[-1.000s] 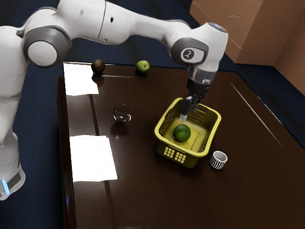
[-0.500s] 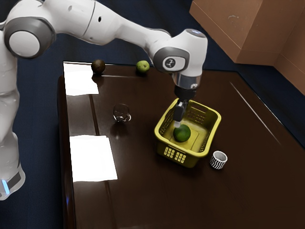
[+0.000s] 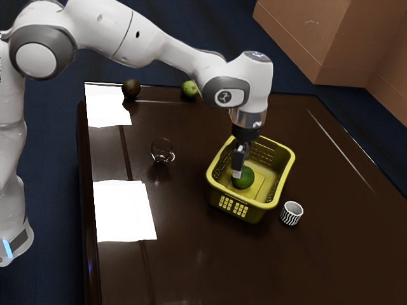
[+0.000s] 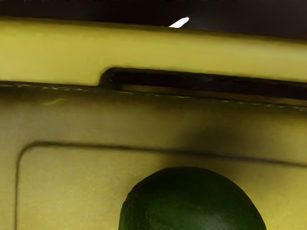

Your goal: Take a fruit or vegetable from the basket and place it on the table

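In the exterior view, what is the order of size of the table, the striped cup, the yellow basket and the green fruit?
1. Table
2. Yellow basket
3. Striped cup and green fruit: too alike to rank

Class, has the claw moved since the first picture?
Yes: against the basket, the claw sits lower and further to the exterior view's left, nearer the green fruit.

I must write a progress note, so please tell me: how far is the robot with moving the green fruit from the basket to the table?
The approach looks nearly done: the gripper is low over the basket, at the green fruit. Under way, it seems, is the grasp, which I cannot confirm. Left: lifting the fruit out of the basket and setting it on the table.
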You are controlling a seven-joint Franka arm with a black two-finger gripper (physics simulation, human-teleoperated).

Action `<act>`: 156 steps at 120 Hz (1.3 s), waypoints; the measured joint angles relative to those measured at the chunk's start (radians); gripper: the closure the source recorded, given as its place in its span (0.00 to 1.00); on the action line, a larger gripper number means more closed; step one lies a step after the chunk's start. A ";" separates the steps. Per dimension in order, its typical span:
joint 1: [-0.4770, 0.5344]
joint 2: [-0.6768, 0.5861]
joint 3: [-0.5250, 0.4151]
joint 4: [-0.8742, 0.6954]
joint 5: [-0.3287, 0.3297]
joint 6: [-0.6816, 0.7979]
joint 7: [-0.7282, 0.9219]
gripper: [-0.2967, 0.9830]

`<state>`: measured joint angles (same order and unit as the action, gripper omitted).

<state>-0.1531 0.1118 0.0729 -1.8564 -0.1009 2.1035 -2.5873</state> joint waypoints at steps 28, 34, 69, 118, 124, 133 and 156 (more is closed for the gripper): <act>0.009 0.064 0.000 0.002 -0.018 0.048 0.013 0.23; 0.010 0.075 0.000 0.003 -0.019 0.059 0.015 0.23; 0.013 0.112 0.002 0.014 -0.056 0.098 0.028 0.48; -0.075 0.311 -0.027 0.652 0.217 0.139 0.079 0.51; -0.077 0.339 -0.032 0.685 0.235 0.161 0.094 0.47; -0.077 0.347 -0.034 0.678 0.254 0.186 0.117 0.37; -0.082 0.281 -0.018 0.552 0.274 0.221 0.161 0.27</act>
<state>-0.2355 0.3930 0.0548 -1.3044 0.1732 2.3247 -2.4261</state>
